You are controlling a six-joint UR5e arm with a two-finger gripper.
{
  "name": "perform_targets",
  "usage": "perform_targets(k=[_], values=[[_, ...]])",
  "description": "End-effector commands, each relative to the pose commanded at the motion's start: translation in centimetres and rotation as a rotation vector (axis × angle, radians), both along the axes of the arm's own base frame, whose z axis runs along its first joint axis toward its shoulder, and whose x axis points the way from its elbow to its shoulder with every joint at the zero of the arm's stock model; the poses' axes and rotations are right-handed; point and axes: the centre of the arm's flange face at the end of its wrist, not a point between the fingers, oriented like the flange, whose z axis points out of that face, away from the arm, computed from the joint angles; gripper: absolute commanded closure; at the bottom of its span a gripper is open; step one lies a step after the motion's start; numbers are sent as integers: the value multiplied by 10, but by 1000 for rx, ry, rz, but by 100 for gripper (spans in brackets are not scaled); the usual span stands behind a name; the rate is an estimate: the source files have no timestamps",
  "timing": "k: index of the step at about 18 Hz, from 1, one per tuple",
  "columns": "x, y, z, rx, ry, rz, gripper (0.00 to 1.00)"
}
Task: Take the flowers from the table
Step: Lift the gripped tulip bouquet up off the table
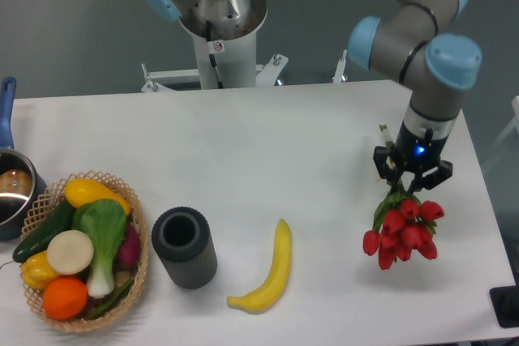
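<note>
The flowers [403,232] are a bunch of red tulips with green stems at the right side of the white table [284,135]. The red heads point toward the front edge, and the stem ends stick out behind the gripper. My gripper [410,180] points down at a slight tilt and is shut on the stems just above the heads. I cannot tell whether the bunch touches the table or hangs just above it.
A yellow banana [272,269] lies at the front middle. A dark grey cylinder [184,246] stands to its left. A wicker basket [138,216] of vegetables and fruit sits at the front left, with a pot [12,188] behind it. The arm's base [219,30] stands at the back.
</note>
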Motion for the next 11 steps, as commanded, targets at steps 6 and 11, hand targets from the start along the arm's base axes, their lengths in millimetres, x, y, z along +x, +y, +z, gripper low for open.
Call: perform_targets(k=[6, 11], values=[[47, 10, 101, 294, 12, -9, 64], [69, 25, 151, 468, -4, -69, 63]])
